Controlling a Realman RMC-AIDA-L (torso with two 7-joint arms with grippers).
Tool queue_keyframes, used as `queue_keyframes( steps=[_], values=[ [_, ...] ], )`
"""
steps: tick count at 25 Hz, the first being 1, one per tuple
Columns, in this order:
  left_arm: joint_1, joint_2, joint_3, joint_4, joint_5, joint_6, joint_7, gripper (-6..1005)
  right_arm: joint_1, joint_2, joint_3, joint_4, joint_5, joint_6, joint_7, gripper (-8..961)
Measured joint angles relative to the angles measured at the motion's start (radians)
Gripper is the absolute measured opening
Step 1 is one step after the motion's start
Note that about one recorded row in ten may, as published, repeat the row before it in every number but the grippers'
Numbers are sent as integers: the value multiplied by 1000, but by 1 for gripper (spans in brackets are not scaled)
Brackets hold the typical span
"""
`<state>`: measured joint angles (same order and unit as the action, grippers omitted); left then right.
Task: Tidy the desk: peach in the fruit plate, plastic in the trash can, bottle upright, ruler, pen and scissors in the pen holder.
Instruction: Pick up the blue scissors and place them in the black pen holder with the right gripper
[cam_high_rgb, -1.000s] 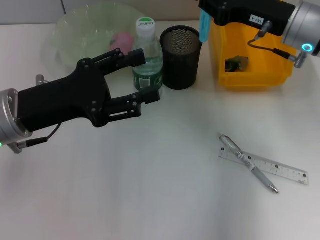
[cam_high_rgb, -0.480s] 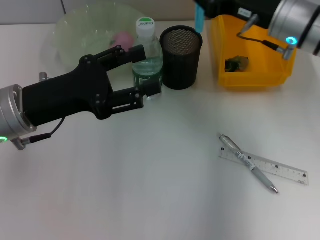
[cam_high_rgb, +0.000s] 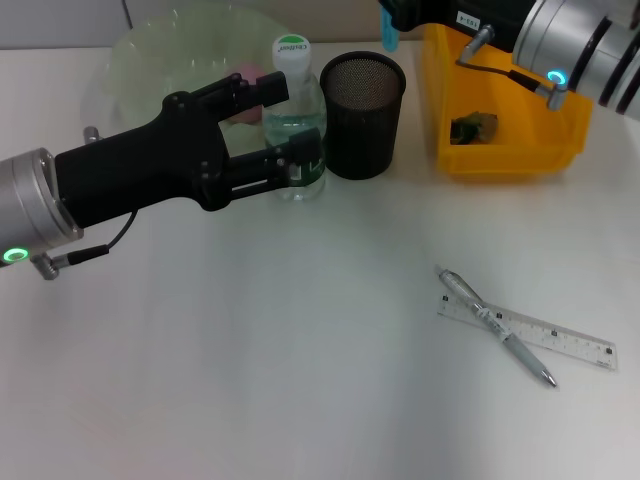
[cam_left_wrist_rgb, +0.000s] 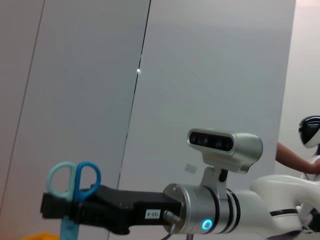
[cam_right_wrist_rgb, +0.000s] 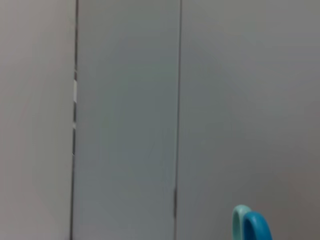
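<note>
- left gripper (cam_high_rgb: 285, 125): fingers (cam_high_rgb: 262, 90) spread wide, both in front of the upright bottle (cam_high_rgb: 293, 110); bottle stands behind the tips, contact not clear.
- pen holder (cam_high_rgb: 361, 113) just past the fingertips, right beside the bottle; fruit plate (cam_high_rgb: 150, 60) behind them, pink peach (cam_high_rgb: 240, 76) in it.
- right gripper (cam_left_wrist_rgb: 62, 210): clamped on the blue scissors (cam_left_wrist_rgb: 74, 192), handles up, blades hanging down, above the pen holder's far edge, next to the yellow trash can (cam_high_rgb: 500, 160).
- pen (cam_high_rgb: 495, 325) lies crossed over the ruler (cam_high_rgb: 560, 340) on the desk (cam_high_rgb: 250, 380), well away from both grippers.
</note>
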<state>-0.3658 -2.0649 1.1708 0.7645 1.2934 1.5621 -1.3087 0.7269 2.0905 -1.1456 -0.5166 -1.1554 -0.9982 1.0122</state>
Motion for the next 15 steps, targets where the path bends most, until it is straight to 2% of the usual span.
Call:
queue_keyframes(
  steps=[3, 15],
  values=[
    [-8, 0, 0, -1, 0, -12, -5, 805, 26, 1, -27, 31, 24, 63, -6, 95],
    [-29, -3, 0, -8, -7, -64, -29, 805, 29, 2, -34, 50, 53, 108, -43, 95]
  ],
)
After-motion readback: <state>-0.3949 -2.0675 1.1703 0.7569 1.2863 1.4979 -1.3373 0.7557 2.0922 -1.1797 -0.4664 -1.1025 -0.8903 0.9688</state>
